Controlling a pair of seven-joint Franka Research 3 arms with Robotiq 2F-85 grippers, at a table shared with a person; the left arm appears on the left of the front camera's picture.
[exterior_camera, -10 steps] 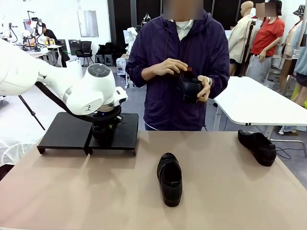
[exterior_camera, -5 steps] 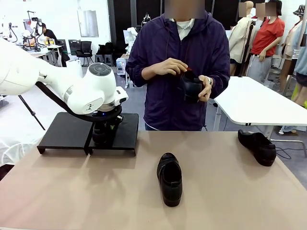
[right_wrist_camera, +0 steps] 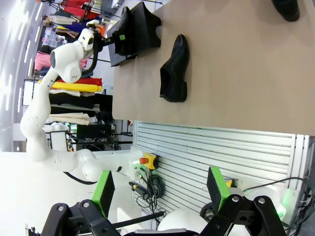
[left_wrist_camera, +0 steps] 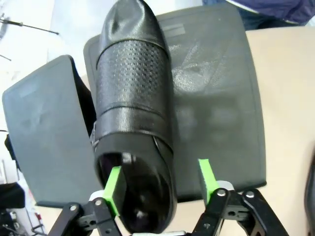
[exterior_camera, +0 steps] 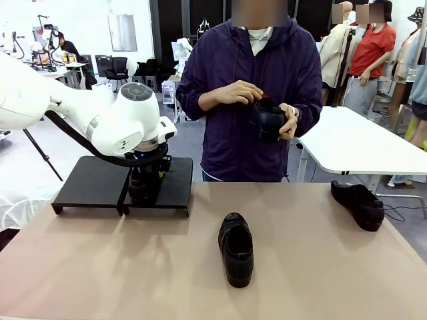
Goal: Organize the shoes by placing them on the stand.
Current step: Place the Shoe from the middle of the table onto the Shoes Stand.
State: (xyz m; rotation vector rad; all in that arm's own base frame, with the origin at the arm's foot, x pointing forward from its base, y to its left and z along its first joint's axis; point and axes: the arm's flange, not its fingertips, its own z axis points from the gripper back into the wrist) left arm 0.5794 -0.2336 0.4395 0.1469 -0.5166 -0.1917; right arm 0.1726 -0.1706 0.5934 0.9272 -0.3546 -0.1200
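One black shoe [left_wrist_camera: 133, 98] lies toe-away on the right panel of the black stand [left_wrist_camera: 216, 98]. My left gripper [left_wrist_camera: 160, 184] straddles its heel with the jaws open; the right green pad [left_wrist_camera: 206, 178] stands clear of the leather. In the front view my left gripper [exterior_camera: 143, 183] hangs over the stand [exterior_camera: 93, 183]. A second shoe [exterior_camera: 236, 249] rests mid-table and a third shoe [exterior_camera: 358, 203] lies at the far right edge. The person holds another shoe [exterior_camera: 268, 119] in both hands. My right gripper [right_wrist_camera: 160, 189] is open, high off to the side of the table.
The person stands at the table's far edge behind the middle. The stand's left panel [left_wrist_camera: 39, 137] is bare. A white table [exterior_camera: 360, 143] stands behind on the right. Bare tabletop [exterior_camera: 107, 267] spreads in front of the stand.
My left gripper's jaws have opened off the shoe on the stand, and the arm has risen slightly. The person has shifted the held shoe a little.
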